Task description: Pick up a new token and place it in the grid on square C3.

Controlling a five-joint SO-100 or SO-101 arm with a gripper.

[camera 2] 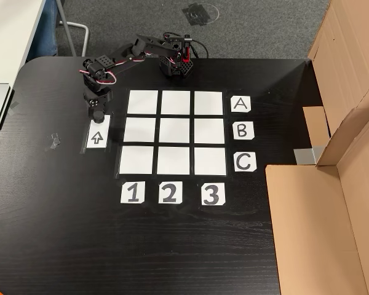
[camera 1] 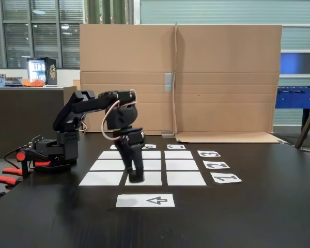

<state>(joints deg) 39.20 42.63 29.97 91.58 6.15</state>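
Arm: black five-joint arm, base at the far left of the dark table [camera 2: 172, 246] in a fixed view [camera 1: 51, 152], reaching down near the grid's edge.
Gripper: black two-finger gripper [camera 1: 135, 175], [camera 2: 96, 112], pointing down at the far end of the white paper sheet with an arrow [camera 2: 97, 133]; its fingers are clamped on something.
Token: the small black puck cannot be made out against the black gripper.
Grid: nine white paper rectangles in three rows [camera 2: 176, 132], edged by A-B-C cards [camera 2: 242, 131] and 1-2-3 cards [camera 2: 170, 193].
Square C3: plain white corner cell [camera 2: 210, 161] meeting the C and 3 cards, bare, well apart from the gripper.
Backdrop: brown cardboard wall [camera 1: 181, 77] behind the table.
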